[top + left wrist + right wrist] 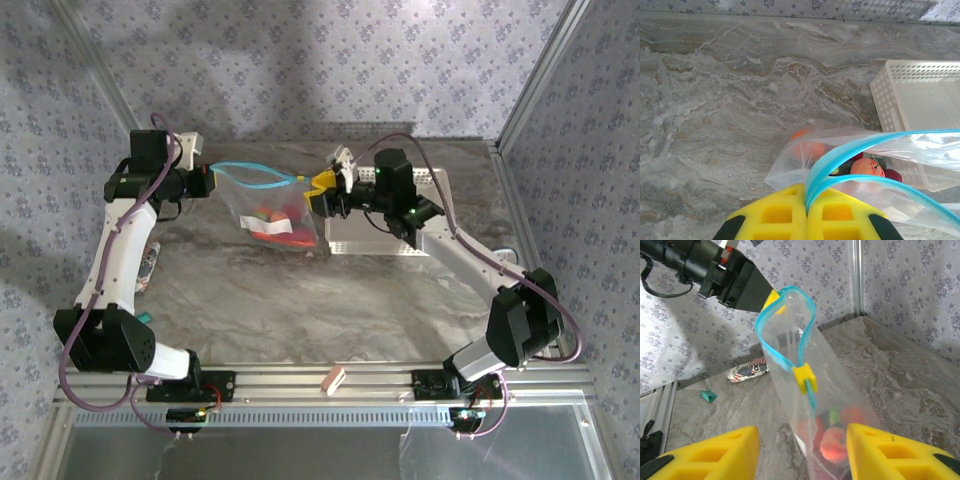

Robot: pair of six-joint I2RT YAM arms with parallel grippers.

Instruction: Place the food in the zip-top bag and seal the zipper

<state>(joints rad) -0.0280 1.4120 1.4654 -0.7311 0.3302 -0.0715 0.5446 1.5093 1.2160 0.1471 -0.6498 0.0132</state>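
One zipper (920, 134) stretches left-to-right, left end effector (806, 197) clenching its end, right end effector (801, 437) released.

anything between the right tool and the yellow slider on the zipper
Nothing visible does. The yellow slider sits on the zipper, straight ahead of the open right tool. The left tool pinches the zipper's far end.

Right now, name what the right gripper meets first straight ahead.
The right gripper meets the zip-top bag hanging between its open jaws, likely near the yellow slider on the zipper; depth unclear.
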